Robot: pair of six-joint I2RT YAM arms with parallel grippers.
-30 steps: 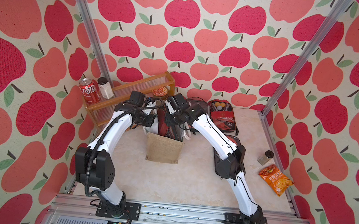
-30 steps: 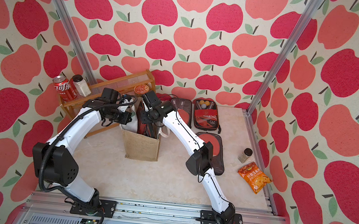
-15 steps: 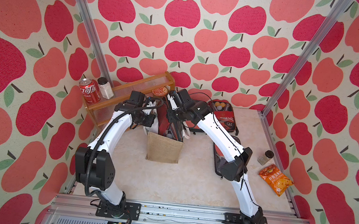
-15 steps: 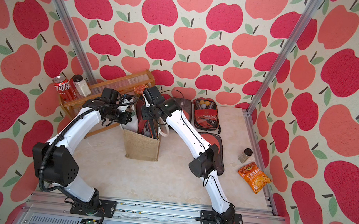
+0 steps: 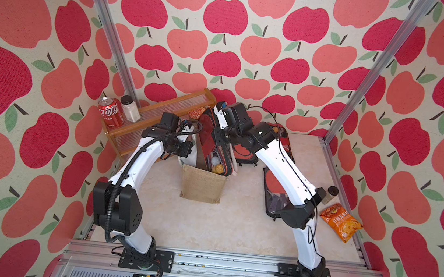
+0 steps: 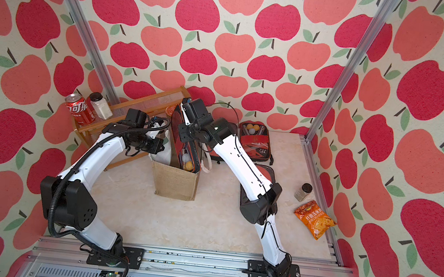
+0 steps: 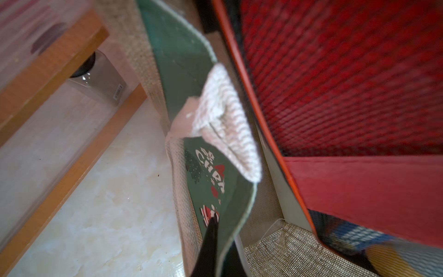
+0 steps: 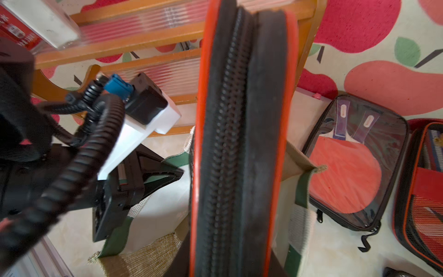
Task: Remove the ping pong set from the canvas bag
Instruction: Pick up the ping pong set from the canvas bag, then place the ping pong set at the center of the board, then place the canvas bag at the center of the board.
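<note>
The boxy tan burlap canvas bag [image 5: 201, 183] with green-and-white printed side panels stands near the middle of the pale marble-look table [image 5: 206, 227]. Rising half out of its mouth, tilted toward twelve o'clock, is the black zippered ping pong set case [image 5: 215, 147] with orange piping, white and orange balls showing inside. The right gripper [image 5: 215, 133] is clamped narrowly on that case's upper part. At the bag's nine o'clock side, the left gripper [image 8: 153, 177] is pinched tight on the bag's rim.
</note>
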